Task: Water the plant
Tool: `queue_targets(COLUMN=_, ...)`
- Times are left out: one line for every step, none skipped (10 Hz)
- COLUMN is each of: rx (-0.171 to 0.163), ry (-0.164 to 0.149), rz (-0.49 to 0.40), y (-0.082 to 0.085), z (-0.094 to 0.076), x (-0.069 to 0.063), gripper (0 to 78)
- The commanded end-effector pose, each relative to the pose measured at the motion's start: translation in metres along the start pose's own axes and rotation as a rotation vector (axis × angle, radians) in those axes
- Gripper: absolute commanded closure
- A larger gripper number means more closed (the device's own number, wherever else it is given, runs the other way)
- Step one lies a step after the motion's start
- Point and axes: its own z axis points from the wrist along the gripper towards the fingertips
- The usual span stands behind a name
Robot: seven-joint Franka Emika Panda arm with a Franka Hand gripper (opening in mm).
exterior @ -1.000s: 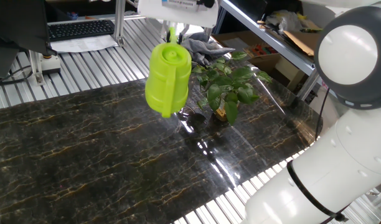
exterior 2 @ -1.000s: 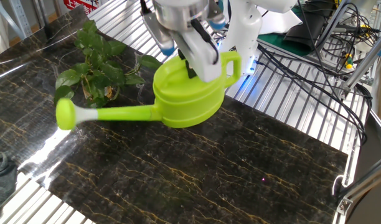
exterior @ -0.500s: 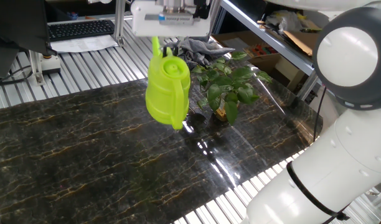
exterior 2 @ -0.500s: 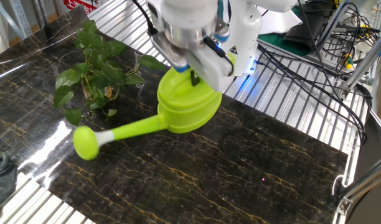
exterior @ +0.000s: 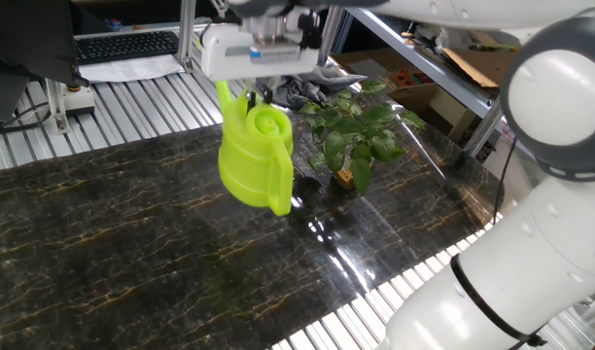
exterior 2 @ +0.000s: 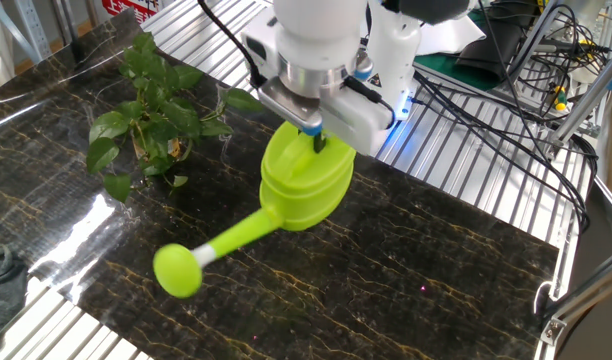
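My gripper [exterior: 251, 92] is shut on the top edge of the lime-green watering can [exterior: 254, 160] and holds it above the dark marble table [exterior: 103, 243]. In the other fixed view the gripper [exterior 2: 316, 140] grips the can [exterior 2: 306, 188] from above, and its spout [exterior 2: 231, 240] tilts down toward the table, its round rose [exterior 2: 176, 271] near the front left. The plant [exterior: 361, 131] with broad dark green leaves and a yellow-orange tag stands just right of the can. In the other fixed view the plant [exterior 2: 151, 115] is at the far left, apart from the spout.
A grey cloth [exterior: 312, 76] lies behind the plant. A keyboard [exterior: 127, 44] and papers sit on the slatted metal bench at the back. Cables [exterior 2: 506, 100] run along the right side. The arm's white base [exterior: 531, 243] fills the right foreground.
The can has swung: its spout has moved away from the plant and dipped lower toward the table front. The gripper has turned with it and shifted slightly left.
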Motion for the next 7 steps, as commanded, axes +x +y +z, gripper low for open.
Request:
queue_targets(rx=-0.044, ry=-0.086, rz=-0.145, y=0.010, z=0.022, x=0.001, gripper=76.4)
queue_targets(rx=-0.032, ry=-0.120, rz=-0.146, y=0.011, z=0.025, x=0.001, gripper=76.4)
queue_targets(rx=-0.035, ry=-0.135, rz=-0.145, y=0.012, z=0.030, x=-0.001, gripper=76.4)
queue_targets(rx=-0.045, ry=-0.172, rz=-0.141, y=0.016, z=0.046, x=-0.010, gripper=76.4)
queue_targets(rx=-0.050, ry=-0.179, rz=-0.141, y=0.019, z=0.053, x=-0.017, gripper=76.4)
queue_targets(rx=-0.051, ry=-0.181, rz=-0.144, y=0.019, z=0.054, x=-0.022, gripper=76.4)
queue_targets(rx=-0.052, ry=-0.188, rz=-0.141, y=0.019, z=0.050, x=-0.033, gripper=76.4)
